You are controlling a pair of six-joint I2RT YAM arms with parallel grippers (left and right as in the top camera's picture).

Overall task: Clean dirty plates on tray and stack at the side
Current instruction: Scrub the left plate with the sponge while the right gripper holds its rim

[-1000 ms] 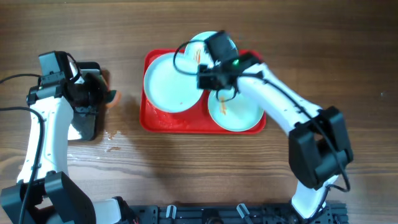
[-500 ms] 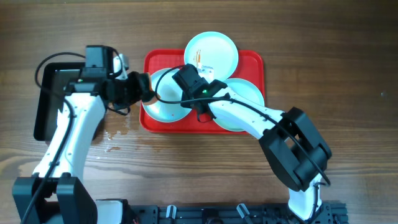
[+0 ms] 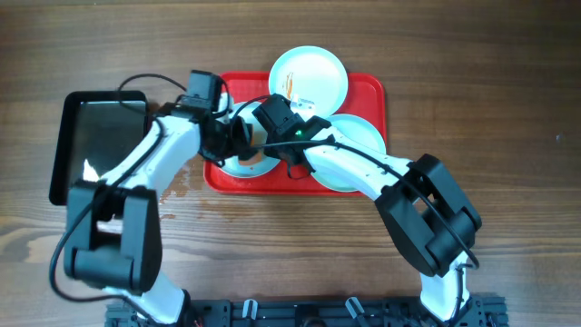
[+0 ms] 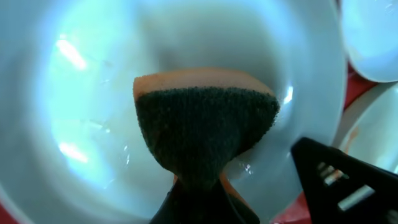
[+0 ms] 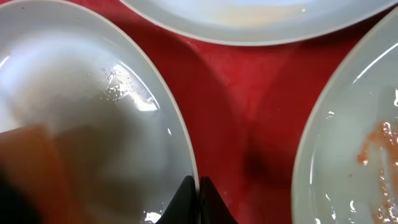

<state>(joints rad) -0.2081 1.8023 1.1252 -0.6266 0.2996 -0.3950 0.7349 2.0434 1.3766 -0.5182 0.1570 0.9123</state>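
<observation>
Bright, even light; white glare on the plate [image 4: 68, 53], both wrist views softly blurred

Brown wood-grain table [image 3: 490, 82], evenly lit

no readable text, no labels, no numbers

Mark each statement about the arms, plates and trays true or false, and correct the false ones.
1. The left gripper holds a sponge over the left-hand plate. True.
2. The right gripper is wide open. False: it is shut, at that plate's rim.
3. One plate lies on the black tray. False: all three lie on the red tray.
4. The right-hand plate bears an orange smear. True.
</observation>
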